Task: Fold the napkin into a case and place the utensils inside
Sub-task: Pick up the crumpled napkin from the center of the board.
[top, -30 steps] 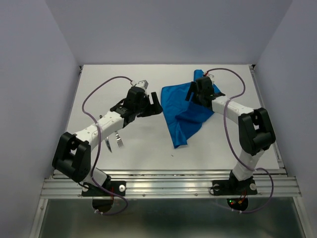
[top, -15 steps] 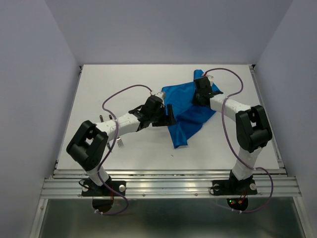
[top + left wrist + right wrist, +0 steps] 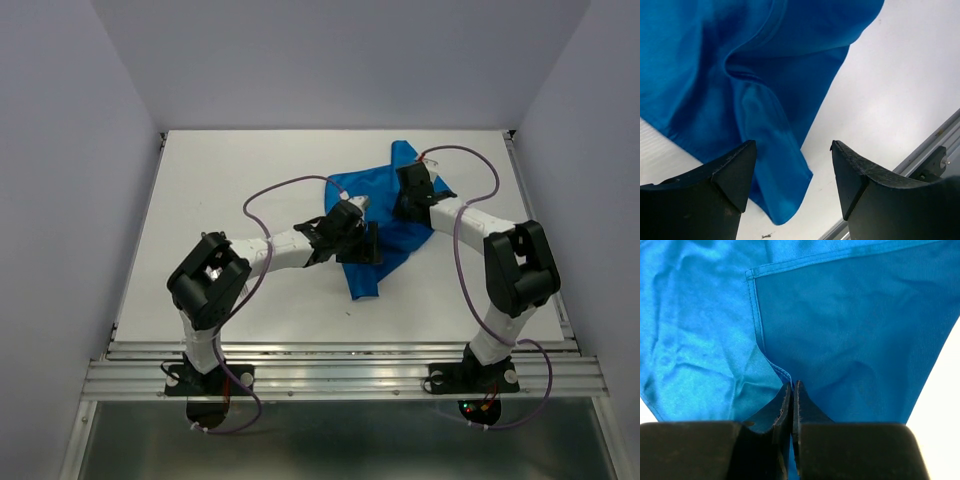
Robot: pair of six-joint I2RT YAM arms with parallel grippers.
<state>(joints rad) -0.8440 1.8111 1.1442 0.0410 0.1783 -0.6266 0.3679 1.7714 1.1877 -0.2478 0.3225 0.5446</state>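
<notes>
1. left arm has swung across from the left half of the table [image 3: 230,180] to the napkin [image 3: 376,190] since a second ago. the right tool stood wide then and is closed now.
2. napkin lies creased and loosely bunched, right of the table's middle and toward the far side. one narrow corner trails toward the near edge.
3. right tool [image 3: 791,386] sits at the far right part of the cloth, fingers pressed together on a raised fold beside a stitched hem corner.
4. left tool [image 3: 792,145] is over the napkin's near corner, fingers spread wide and gripping nothing. blue cloth and white table both show in the gap. cannot tell whether it touches the cloth.
5. metal rail [image 3: 340,375] runs along the table's near edge.
</notes>
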